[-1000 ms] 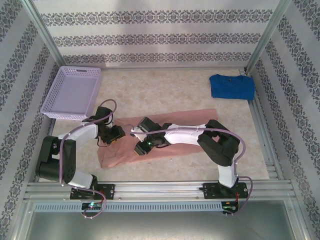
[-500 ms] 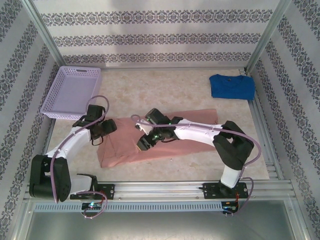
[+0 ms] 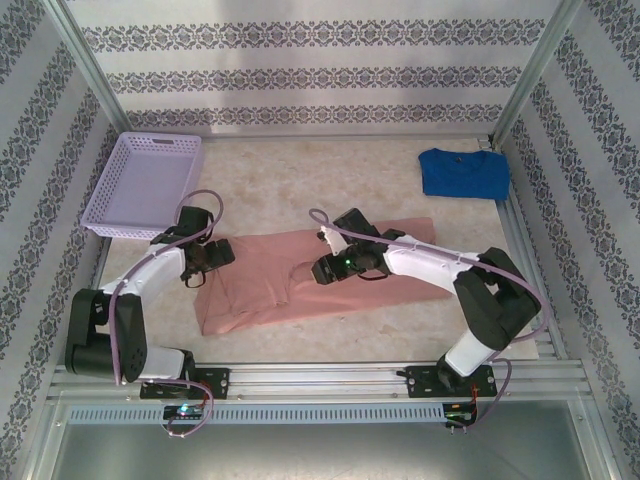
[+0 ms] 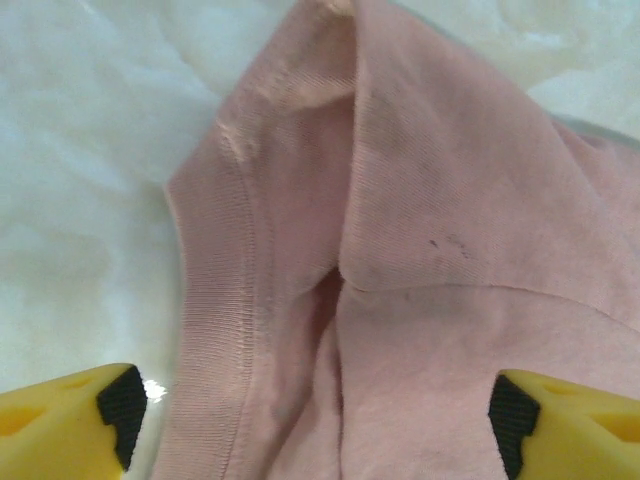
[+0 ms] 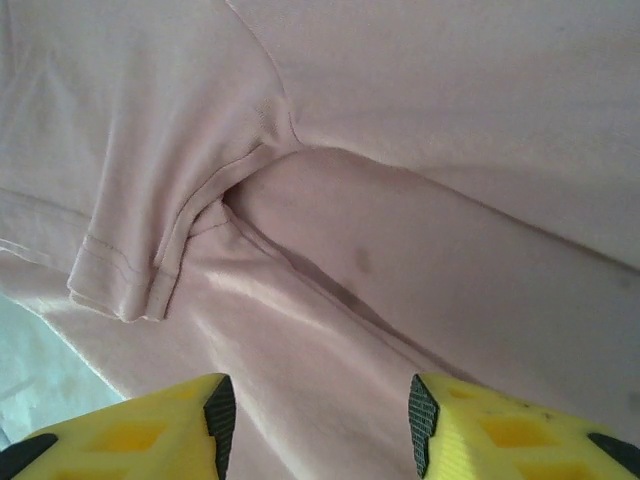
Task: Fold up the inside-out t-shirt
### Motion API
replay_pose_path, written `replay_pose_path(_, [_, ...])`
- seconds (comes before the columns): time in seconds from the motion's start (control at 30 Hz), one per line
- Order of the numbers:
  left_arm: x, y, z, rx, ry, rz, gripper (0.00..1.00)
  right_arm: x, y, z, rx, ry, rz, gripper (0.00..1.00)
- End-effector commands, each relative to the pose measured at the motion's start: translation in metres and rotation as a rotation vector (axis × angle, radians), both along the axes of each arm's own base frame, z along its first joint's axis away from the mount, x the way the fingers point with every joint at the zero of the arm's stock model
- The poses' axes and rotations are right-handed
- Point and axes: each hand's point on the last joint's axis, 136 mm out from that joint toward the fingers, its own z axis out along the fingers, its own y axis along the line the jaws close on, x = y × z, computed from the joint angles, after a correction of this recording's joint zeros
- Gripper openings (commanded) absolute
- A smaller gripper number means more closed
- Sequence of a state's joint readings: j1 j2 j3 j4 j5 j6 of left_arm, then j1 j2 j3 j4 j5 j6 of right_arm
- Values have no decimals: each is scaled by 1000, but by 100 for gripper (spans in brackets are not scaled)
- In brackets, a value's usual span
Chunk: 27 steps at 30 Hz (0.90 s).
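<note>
The salmon-pink t-shirt (image 3: 280, 285) lies flat on the table (image 3: 300, 180) as a long slanting band, and both claws hang over it. The left gripper (image 3: 212, 256) sits above the shirt's left end. From its wrist camera the left gripper (image 4: 320, 430) has its yellow fingers (image 4: 60, 420) set far apart at the two lower corners, with nothing pinched between them. Straight ahead of it the t-shirt (image 4: 450, 250) shows a ribbed edge band curving up along the left and a folded flap crossing from the right, with bare table beyond the band on the claw's left. The right gripper (image 3: 325, 268) is over the middle of the shirt, pointing toward the left claw, with cloth stretching between the two. In its own view the right gripper (image 5: 315, 425) also stands parted, its fingers (image 5: 150, 440) clear of the cloth below. Just ahead and to its left on the t-shirt (image 5: 420, 130) lies a short sleeve with a stitched hem, and a sliver of table shows at the lower left. A lilac basket (image 3: 145, 185) rests beyond the left claw, and a blue t-shirt (image 3: 463, 172) lies well off past the right one.
</note>
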<state>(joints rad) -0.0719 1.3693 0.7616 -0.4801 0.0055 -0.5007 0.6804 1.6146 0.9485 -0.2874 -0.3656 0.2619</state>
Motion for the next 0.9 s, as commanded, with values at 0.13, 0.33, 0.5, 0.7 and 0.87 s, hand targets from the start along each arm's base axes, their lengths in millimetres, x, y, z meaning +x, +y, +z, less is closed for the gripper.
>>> replay_pose_path(0.13, [-6,11,-3,-2,43,2,100,-4,-11,5,1,-12,-6,64])
replay_pose_path(0.33, [-2,-2,-18,-65,49,-48,100,-3,-4,9,41,-17,15,66])
replay_pose_path(0.5, [-1,-5,-27,-77,61,-60,100,-4,-2,10,54,-17,19,66])
replay_pose_path(0.7, [-6,-13,-41,-133,125,-48,100,-4,-3,13,64,-26,4,66])
replay_pose_path(0.87, [-15,-34,-46,-236,148,-100,95,-5,-4,11,61,-18,-1,67])
